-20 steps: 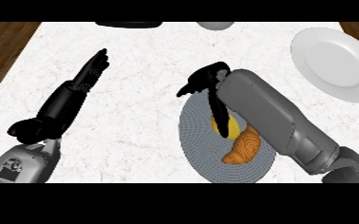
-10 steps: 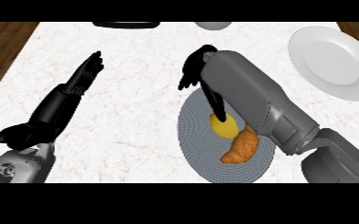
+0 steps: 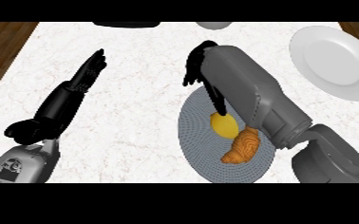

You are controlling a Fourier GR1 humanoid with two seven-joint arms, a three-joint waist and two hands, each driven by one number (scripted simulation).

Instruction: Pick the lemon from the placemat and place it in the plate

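Raised since before, right robot hand (image 3: pixel 203 71) reaches its straight fingers onto the lemon (image 3: pixel 225 126), grasping nothing.

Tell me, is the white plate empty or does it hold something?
Empty. The white plate shows only bare surface; the lemon lies on the grey placemat beside the croissant.

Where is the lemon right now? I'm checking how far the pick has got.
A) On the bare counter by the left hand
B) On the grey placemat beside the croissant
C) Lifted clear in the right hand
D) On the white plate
B: the lemon lies on the round grey placemat, next to the croissant, with the right hand reaching down at it; the white plate holds nothing.
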